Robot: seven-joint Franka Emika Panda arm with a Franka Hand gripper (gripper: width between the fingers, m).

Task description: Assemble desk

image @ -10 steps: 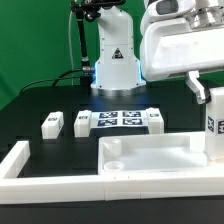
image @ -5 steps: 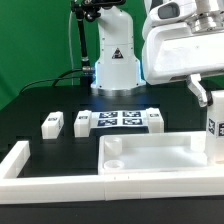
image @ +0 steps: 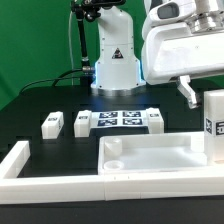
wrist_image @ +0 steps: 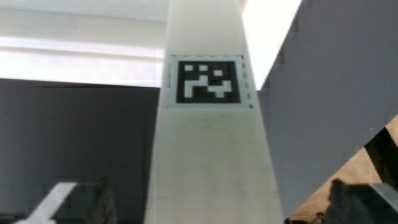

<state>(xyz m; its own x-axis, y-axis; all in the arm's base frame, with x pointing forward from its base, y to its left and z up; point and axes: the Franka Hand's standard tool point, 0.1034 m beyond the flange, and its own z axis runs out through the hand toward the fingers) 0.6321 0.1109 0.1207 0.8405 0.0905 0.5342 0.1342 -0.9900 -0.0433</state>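
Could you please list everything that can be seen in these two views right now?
desk top: one, white, on the table toward the exterior view's right, inside the fence bars.
loose legs: three, white, tagged; two on the exterior view's left of the marker board, one on its right.
upright leg: one, white, tagged, at the desk top's right end in the exterior view.
fence bars: count unclear, white, an L along the near and left sides.
marker board: one, white, before the robot base.
table: one, black.
robot base: one, white, back centre.
gripper: one, dark fingers, open either side of the upright leg.
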